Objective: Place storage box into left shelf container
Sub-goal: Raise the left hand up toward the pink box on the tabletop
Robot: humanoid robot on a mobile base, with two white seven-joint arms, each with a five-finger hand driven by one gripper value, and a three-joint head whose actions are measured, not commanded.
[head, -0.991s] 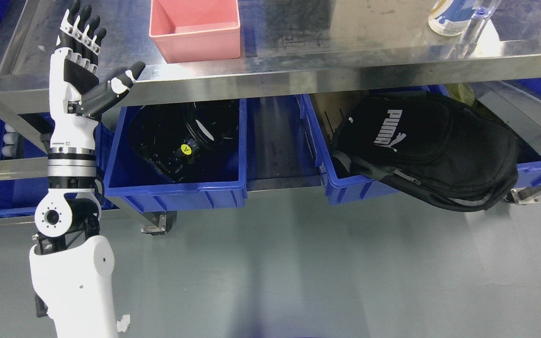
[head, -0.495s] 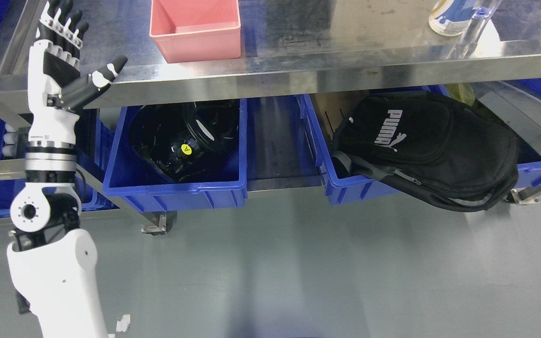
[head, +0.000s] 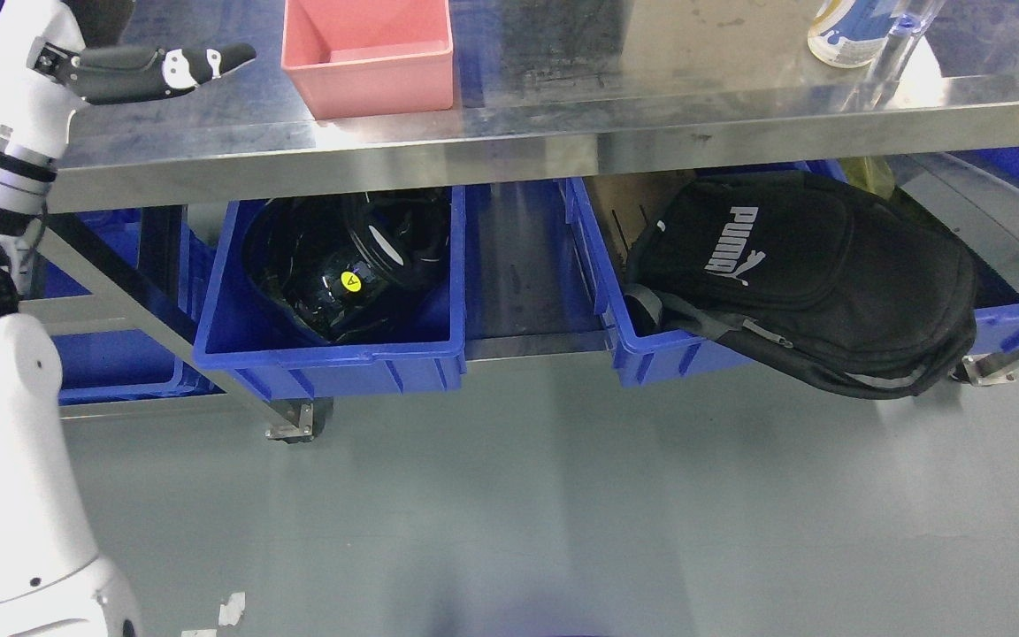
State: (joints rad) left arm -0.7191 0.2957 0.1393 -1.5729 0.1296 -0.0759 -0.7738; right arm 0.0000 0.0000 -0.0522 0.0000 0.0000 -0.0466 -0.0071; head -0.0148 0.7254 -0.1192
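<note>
Head view: left hand (head: 76, 62) mostly cropped at top left, thumb extended, finger state unclear. Pink storage box (head: 368, 57) sits on steel surface (head: 651, 115), apart from hand.

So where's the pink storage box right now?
In the head view the pink storage box sits on the steel shelf top, upper left of centre, directly above the left blue bin, with the left hand just to its left.
</note>
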